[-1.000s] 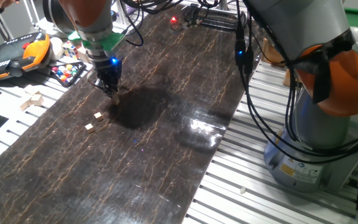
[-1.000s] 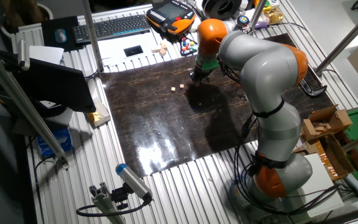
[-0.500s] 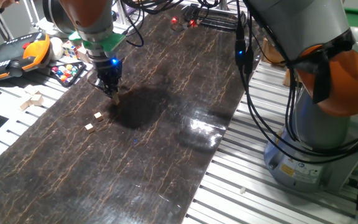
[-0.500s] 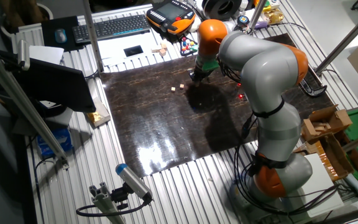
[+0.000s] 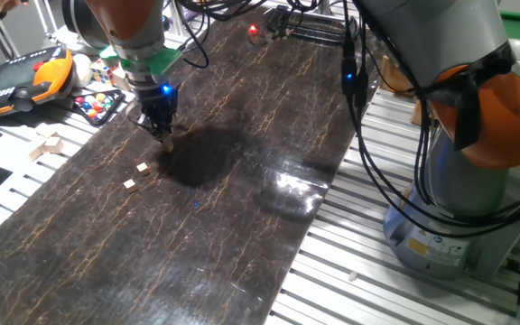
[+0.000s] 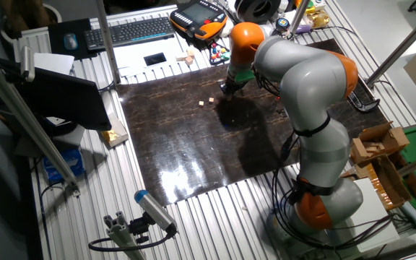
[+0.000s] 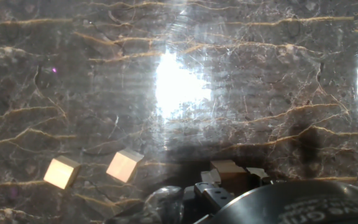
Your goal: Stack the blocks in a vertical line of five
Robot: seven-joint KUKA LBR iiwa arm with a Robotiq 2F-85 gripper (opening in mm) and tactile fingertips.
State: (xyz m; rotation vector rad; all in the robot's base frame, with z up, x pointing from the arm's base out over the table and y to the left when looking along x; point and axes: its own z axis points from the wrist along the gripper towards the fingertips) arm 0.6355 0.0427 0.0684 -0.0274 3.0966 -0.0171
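Observation:
My gripper stands low over the dark marbled table at its far left, also seen in the other fixed view. Its fingers are shut on a tiny tan block, which shows at the fingertips in the hand view. I cannot tell whether other blocks sit under it. Two more loose tan blocks lie apart on the table just in front of and left of the gripper. The hand view shows them side by side. Any other blocks are hidden.
Larger pale wooden blocks lie off the table's left edge. A tray of coloured balls and an orange teach pendant sit behind them. The robot's base stands to the right. A keyboard lies beyond the table.

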